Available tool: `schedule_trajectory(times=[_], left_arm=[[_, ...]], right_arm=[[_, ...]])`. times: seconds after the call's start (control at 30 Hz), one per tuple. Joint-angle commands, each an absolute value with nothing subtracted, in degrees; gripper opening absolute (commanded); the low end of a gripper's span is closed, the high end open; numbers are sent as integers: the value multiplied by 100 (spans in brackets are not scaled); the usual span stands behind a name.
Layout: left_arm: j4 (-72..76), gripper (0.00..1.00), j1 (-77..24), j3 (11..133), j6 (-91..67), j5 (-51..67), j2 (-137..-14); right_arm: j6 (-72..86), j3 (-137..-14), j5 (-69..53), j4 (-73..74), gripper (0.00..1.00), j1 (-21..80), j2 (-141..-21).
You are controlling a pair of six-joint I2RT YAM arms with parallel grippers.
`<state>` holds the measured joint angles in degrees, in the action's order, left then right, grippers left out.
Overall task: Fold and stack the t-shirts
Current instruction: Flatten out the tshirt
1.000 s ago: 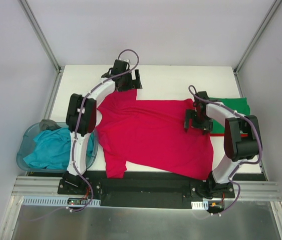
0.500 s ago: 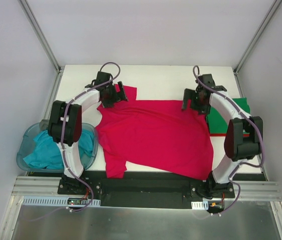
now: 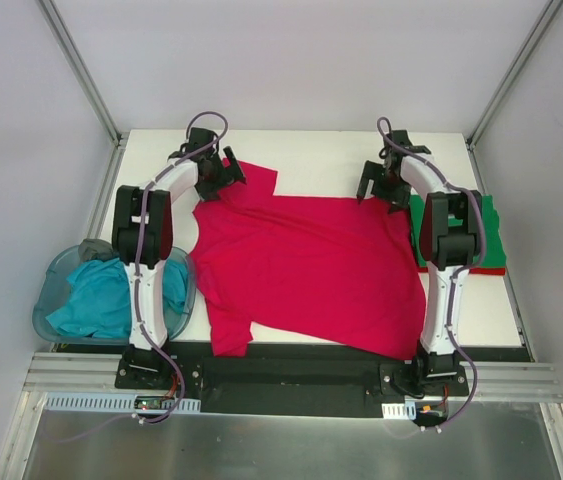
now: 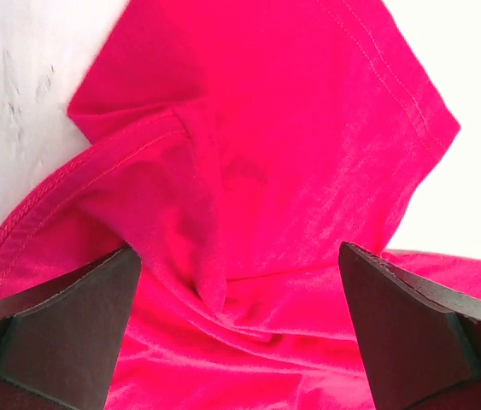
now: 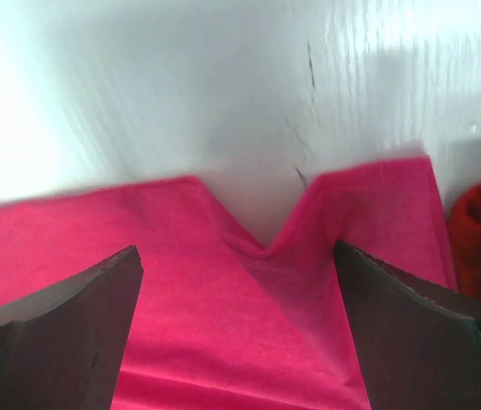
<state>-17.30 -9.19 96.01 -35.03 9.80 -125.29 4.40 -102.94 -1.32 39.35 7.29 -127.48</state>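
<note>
A crimson red t-shirt [image 3: 306, 265] lies spread over the white table [image 3: 311, 150]. My left gripper [image 3: 217, 180] is open above its far left sleeve; the left wrist view shows bunched red cloth [image 4: 249, 196] between the wide-apart fingers [image 4: 61, 333]. My right gripper [image 3: 382, 187] is open over the shirt's far right corner; the right wrist view shows a notched red edge [image 5: 266, 273] between its fingers [image 5: 419, 342]. A folded green t-shirt [image 3: 491, 235] lies on a folded red one [image 3: 486, 270] at the right. A teal t-shirt [image 3: 101, 300] sits in the tub.
A translucent blue plastic tub [image 3: 51, 290] stands off the table's left edge, with a grey cloth [image 3: 96, 249] at its far rim. Metal frame posts [image 3: 81, 70] rise at the back corners. White walls enclose the table.
The right gripper has moved toward the table's far side, to the shirt's far right corner, and the left one has moved to the left. The left sleeve has shifted and spread slightly toward the back.
</note>
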Motion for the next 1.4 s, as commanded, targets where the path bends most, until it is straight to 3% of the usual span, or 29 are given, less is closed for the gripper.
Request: schedule_trajectory(times=[0.0,0.3,0.77,0.97,1.17,1.37], left_arm=[[-2293,99,-765,10176,-3586,668,-12946],[-2610,99,-448,11740,-3603,1125,-13930],[-2707,99,-71,13060,-3674,484,-14528],[-2611,99,-79,13868,-3296,1431,-14704],[-2523,99,-219,13528,-2857,1406,-13906],[-2470,99,-570,12026,-2575,1678,-12904]], right_arm=[[747,-11125,-184,4465,97,721,-13288],[685,-13657,-983,4896,97,537,-14879],[1169,-14221,-545,3095,97,18,-15223],[669,-14327,-800,2603,97,-149,-14960],[46,-13721,-625,2680,97,-158,-14169],[-571,-13175,-333,3418,98,-290,-13930]])
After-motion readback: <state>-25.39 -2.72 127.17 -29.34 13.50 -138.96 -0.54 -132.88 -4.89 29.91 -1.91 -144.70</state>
